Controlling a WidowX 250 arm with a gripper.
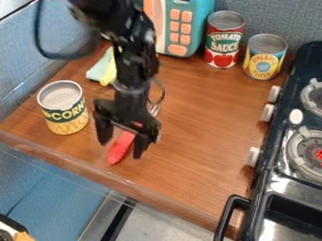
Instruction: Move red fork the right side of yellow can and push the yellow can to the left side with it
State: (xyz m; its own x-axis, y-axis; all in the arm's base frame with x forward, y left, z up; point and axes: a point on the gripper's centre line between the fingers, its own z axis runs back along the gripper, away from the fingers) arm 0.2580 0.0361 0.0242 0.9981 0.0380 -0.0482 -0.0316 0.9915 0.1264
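The gripper (121, 148) hangs left of the middle of the wooden counter, open, with its two fingers spread on either side of the red fork. The fork's red handle (119, 149) lies between and below them, pointing toward the front edge, while its metal end (153, 109) peeks out behind the gripper's right side. The middle stretch of the fork is hidden by the gripper. The yellow can (67, 116), a corn can with a green band, stands upright to the left, apart from both fork and gripper.
A tomato sauce can (223, 42) and a pineapple can (264, 59) stand at the back right. A teal toy microwave (205, 21) is behind the arm, near a yellow and pale green item (100, 69). The black stove (267, 172) lines the right side; a blue wall (25, 61) borders the left.
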